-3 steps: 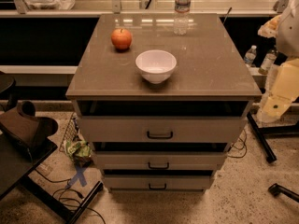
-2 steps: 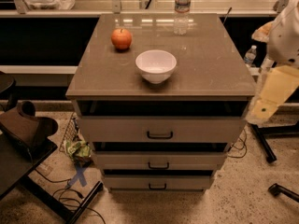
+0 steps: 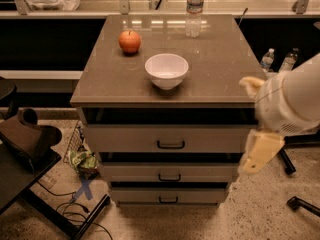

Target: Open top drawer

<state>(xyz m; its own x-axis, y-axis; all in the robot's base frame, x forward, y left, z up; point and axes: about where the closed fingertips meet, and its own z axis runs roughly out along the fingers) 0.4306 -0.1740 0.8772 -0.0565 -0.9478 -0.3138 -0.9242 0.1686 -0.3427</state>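
Note:
The top drawer (image 3: 125, 136) is the widest grey-beige front under the countertop. A small black bar handle (image 3: 170, 144) sits at its centre. A dark gap shows between the front and the countertop above it. My white arm (image 3: 292, 101) comes in from the right edge. Its gripper (image 3: 260, 153), a cream-coloured end piece, hangs at the drawer front's right end, level with the handle and well to the right of it. It touches nothing that I can see.
On the countertop (image 3: 220, 64) stand a white bowl (image 3: 167, 70), a red apple (image 3: 129, 41) and a water bottle (image 3: 194, 9). Two narrower drawers (image 3: 125, 173) lie below. A dark stand (image 3: 27, 144) and cables are at the left, chair legs (image 3: 300, 204) at the right.
My arm has swung left and downward from the right edge, bringing the gripper from beside the countertop to the right end of the top drawer front. The drawers have not moved.

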